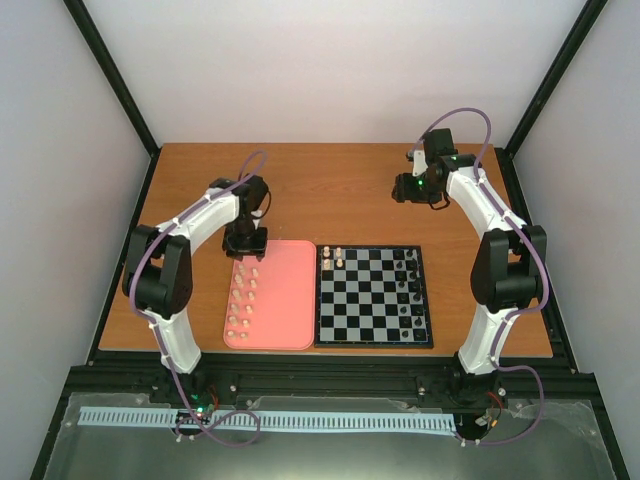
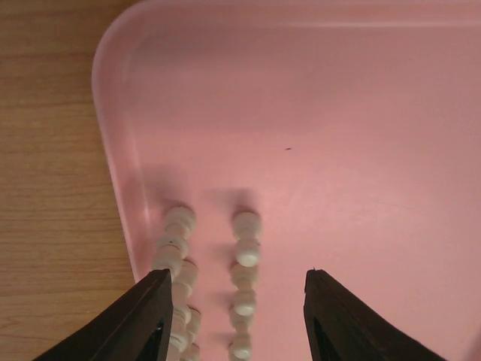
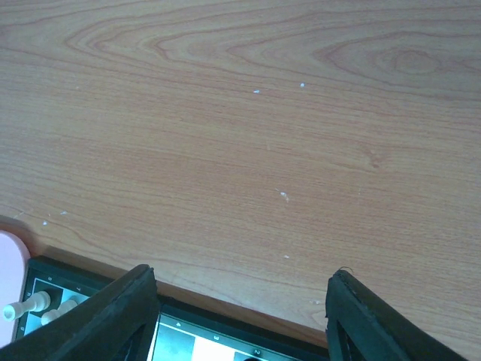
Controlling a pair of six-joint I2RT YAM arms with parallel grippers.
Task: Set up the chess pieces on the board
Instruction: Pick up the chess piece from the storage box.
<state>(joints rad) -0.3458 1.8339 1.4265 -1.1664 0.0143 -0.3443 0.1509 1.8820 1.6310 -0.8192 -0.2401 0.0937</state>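
Note:
The chequered board (image 1: 372, 296) lies right of the pink tray (image 1: 285, 300). Several cream-white chess pieces (image 1: 242, 295) stand in two columns on the tray's left side. Four white pieces (image 1: 333, 258) stand at the board's far left corner, also seen in the right wrist view (image 3: 30, 305). My left gripper (image 1: 245, 245) is open and empty above the far end of the two columns (image 2: 245, 248). My right gripper (image 1: 408, 188) is open and empty, raised over bare table behind the board (image 3: 210, 342).
Black chess pieces (image 1: 408, 285) fill the board's right columns. The wooden table (image 1: 330, 190) stretches behind tray and board. A black frame rail runs along the near edge, with dark posts at the corners.

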